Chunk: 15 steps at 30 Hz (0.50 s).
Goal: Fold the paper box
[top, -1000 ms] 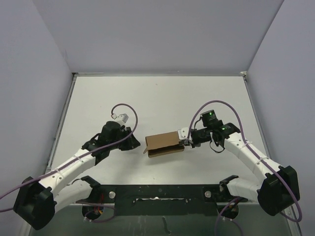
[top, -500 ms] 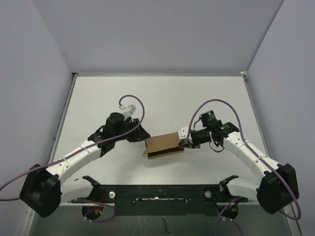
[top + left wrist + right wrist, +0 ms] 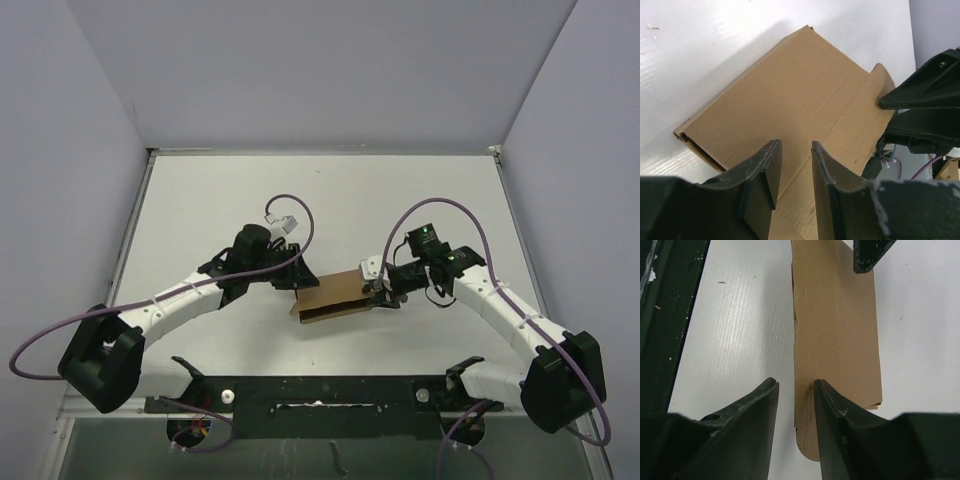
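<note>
At the near middle of the table (image 3: pixel 330 190), paper box (image 3: pixel 330 297): long axis runs left to right, the right end slightly farther from the arm bases.
Left pincer (image 3: pixel 793 149): over the box's left end, jaws a narrow way apart, gripping nothing.
Right pincer (image 3: pixel 796 387): at the box's right end, jaws narrowly parted, a flap's edge lying in the gap, not pinched.
Box look: plain brown cardboard, low and flat, creases across the top, a rounded tab at the right end.

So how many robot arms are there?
2. The left arm reaches in from the left, the right arm from the right; both meet at the brown box on the table.
</note>
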Each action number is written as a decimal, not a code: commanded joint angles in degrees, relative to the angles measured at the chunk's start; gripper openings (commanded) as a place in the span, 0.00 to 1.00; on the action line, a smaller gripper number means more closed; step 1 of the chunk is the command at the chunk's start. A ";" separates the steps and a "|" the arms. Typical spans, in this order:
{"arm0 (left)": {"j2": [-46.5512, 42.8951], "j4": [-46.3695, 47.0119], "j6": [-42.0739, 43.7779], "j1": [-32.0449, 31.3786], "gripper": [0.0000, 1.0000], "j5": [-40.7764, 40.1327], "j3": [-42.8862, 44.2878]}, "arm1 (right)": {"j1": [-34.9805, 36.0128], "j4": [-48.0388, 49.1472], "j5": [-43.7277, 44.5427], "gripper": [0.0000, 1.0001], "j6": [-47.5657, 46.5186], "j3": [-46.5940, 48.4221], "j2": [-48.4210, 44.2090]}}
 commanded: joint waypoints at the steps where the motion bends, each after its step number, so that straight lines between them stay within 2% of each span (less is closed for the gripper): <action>1: 1.70 2.58 1.18 -0.29 0.29 1.77 0.71 | -0.94 -2.96 -5.22 0.39 -1.30 3.82 -0.72; 5: 2.29 2.40 1.38 -0.18 0.29 1.48 0.50 | -4.40 -7.37 -11.68 0.51 -3.68 6.01 -1.70; 10: 2.88 2.64 1.45 -0.20 0.29 1.46 0.59 | -15.39 -12.61 -20.23 0.52 -4.96 8.37 -0.68; 12: 3.02 2.71 1.43 -0.22 0.29 1.49 0.59 | -20.10 -9.05 -20.76 0.45 1.59 8.40 0.61; 14: 3.15 2.89 1.46 -0.22 0.29 1.58 0.41 | -24.20 -3.52 -19.52 0.32 10.63 7.66 2.51; 15: 3.19 2.97 1.47 -0.18 0.29 1.58 0.33 | -25.50 -0.95 -18.09 0.23 15.36 7.01 4.51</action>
